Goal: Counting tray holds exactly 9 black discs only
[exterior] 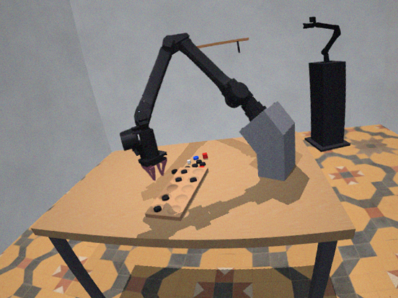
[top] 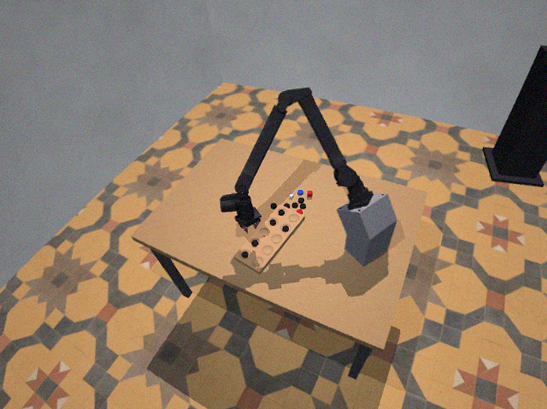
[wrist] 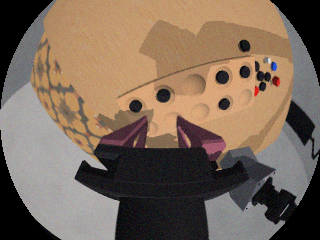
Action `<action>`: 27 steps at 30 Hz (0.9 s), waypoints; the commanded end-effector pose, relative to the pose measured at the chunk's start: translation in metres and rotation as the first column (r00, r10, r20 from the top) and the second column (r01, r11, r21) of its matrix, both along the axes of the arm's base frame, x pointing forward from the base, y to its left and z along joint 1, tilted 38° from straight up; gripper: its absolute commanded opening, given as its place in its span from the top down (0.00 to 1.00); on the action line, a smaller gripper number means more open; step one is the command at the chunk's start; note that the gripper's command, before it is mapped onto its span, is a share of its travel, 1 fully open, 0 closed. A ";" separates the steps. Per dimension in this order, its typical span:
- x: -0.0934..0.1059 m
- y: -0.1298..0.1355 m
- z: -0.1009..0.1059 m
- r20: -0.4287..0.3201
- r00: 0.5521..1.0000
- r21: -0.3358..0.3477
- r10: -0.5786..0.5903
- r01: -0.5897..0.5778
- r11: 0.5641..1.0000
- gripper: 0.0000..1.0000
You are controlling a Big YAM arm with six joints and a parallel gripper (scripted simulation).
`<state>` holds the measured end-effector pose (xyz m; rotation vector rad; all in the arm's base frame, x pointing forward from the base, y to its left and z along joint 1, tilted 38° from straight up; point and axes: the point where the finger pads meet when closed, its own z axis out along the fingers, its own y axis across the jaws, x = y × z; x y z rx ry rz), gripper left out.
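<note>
Five black discs sit in pockets of the wooden counting tray (exterior: pixel 180 212), which lies flat near the middle of the table (exterior: pixel 85 198) with its long side running from near left to far right; one disc (exterior: pixel 157 209) fills the nearest left pocket and another (exterior: pixel 165 197) the pocket just behind it, while several pockets between stay bare. At the tray's far end a red piece (top: pixel 299 211) rests on the table, and beyond that end loose black discs (top: pixel 301 200) lie beside a blue piece (top: pixel 299 192), a red cube (top: pixel 309 193) and a small white piece (top: pixel 291 196). Above the tray's left edge hangs the gripper (exterior: pixel 156 169), its purple fingers partly apart with nothing between them. To the right stands the arm's grey pedestal (exterior: pixel 285 144).
</note>
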<state>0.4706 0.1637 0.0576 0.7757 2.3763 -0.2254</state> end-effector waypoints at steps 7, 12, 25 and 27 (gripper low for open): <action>0.059 -0.016 0.104 0.198 0.975 0.091 0.102 -0.122 0.988 0.56; 0.077 -0.033 0.151 0.290 0.943 0.089 0.160 -0.193 0.977 0.56; 0.090 -0.056 0.212 0.406 0.884 0.047 0.231 -0.272 0.961 0.56; 0.090 -0.056 0.212 0.406 0.884 0.047 0.231 -0.272 0.961 0.56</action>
